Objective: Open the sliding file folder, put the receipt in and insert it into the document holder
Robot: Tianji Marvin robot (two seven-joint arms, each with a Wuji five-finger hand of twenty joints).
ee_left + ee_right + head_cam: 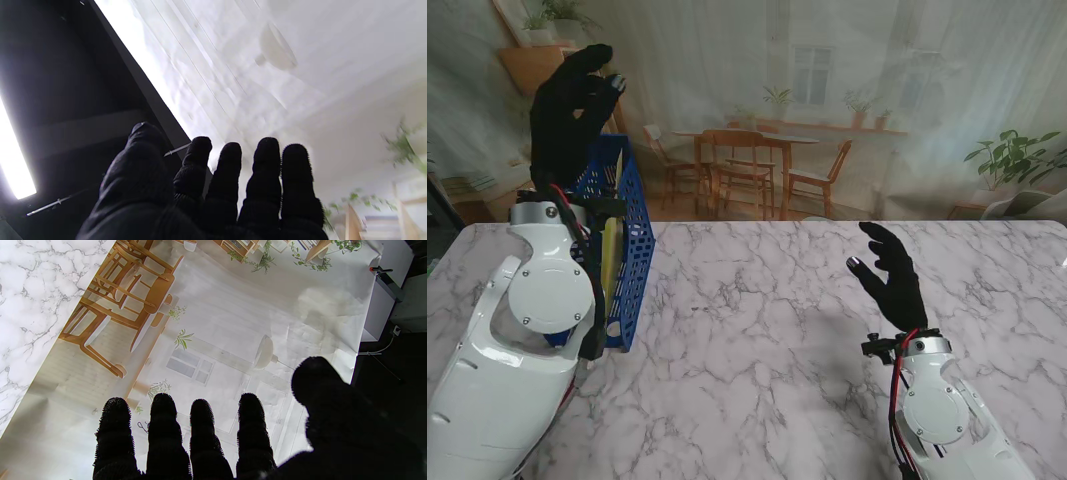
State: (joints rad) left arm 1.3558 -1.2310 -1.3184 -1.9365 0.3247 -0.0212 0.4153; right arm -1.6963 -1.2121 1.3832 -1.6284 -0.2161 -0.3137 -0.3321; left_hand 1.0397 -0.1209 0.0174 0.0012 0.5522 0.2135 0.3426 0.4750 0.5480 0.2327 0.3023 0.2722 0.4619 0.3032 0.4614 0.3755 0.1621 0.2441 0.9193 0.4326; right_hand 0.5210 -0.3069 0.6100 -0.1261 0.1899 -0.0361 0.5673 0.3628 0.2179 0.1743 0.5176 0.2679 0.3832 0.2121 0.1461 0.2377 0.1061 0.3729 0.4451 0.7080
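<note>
Both hands are hanging empty: left hand (572,100) over the blue document holder (627,255) (yellowish folder apparently inside), right hand (890,275) splaying above the tabletop (757,340).

The table (807,330) is white marble with thin grey veins. The document holder (632,240) is bright blue mesh, with something pale yellow standing inside it. Both hands, the left hand (572,105) and the right hand (892,275), wear fuzzy black gloves; the arms (537,330) are glossy white with red and black cables. The backdrop (827,110) is a pale printed room scene with warm brown wooden chairs and green plants.
</note>
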